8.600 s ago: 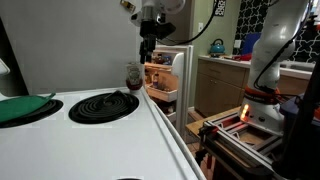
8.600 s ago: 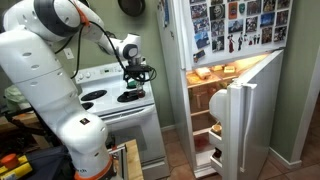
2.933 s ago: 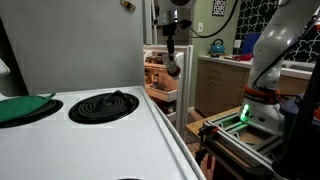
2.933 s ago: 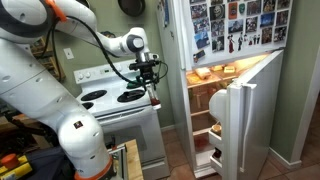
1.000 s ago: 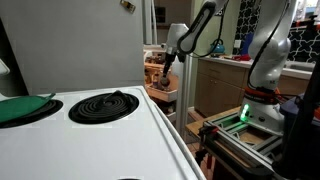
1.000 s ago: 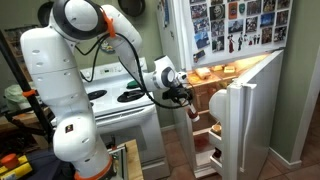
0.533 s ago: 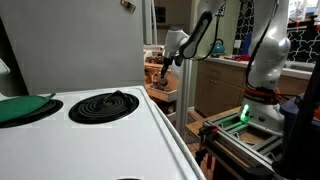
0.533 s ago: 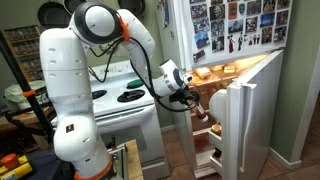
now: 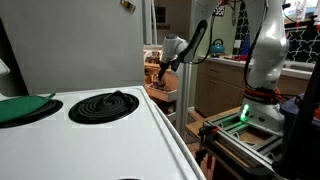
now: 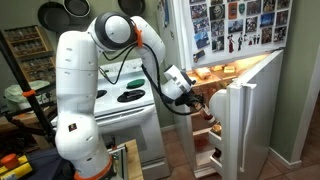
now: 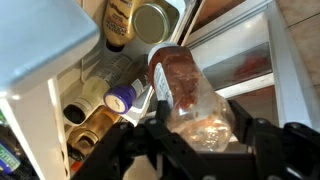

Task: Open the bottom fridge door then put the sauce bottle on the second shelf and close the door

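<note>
A home kitchen: a white coil-burner stove [image 9: 100,125], a photo-covered fridge [image 10: 235,25], and what looks like a kettle [image 9: 217,46] at the counter's [image 9: 226,60] back edge.

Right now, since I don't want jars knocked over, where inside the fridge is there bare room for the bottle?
In the wrist view, the shelf band right of the sauce bottle looks free, bordered by white rails. Left of the bottle is crowded: a gold-lidded jar and several bottles stand packed together. The gripper holds the bottle just beside them.
</note>
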Available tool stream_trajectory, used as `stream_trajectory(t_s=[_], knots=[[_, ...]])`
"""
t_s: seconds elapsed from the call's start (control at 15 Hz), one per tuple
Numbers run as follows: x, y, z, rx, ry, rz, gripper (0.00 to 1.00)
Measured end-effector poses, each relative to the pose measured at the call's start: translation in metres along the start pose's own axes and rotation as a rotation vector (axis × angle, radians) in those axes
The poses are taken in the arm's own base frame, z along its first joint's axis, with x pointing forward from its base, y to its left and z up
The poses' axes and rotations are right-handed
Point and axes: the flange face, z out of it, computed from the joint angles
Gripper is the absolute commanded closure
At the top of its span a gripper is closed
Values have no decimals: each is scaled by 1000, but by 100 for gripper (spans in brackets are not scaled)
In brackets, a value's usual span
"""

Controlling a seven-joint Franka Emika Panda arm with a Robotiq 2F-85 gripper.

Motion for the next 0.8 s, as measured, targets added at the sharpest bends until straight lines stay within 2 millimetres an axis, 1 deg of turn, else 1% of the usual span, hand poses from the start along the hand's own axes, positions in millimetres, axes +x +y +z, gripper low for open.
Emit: stream_trajectory(t_s=[0.2, 0.33, 0.67, 0.8], knots=[[1, -5, 20, -6, -1, -5, 64], [2, -2, 30, -24, 5, -4, 64], [9, 7, 38, -68, 40, 6, 64], [9, 10, 43, -80, 46, 15, 64]])
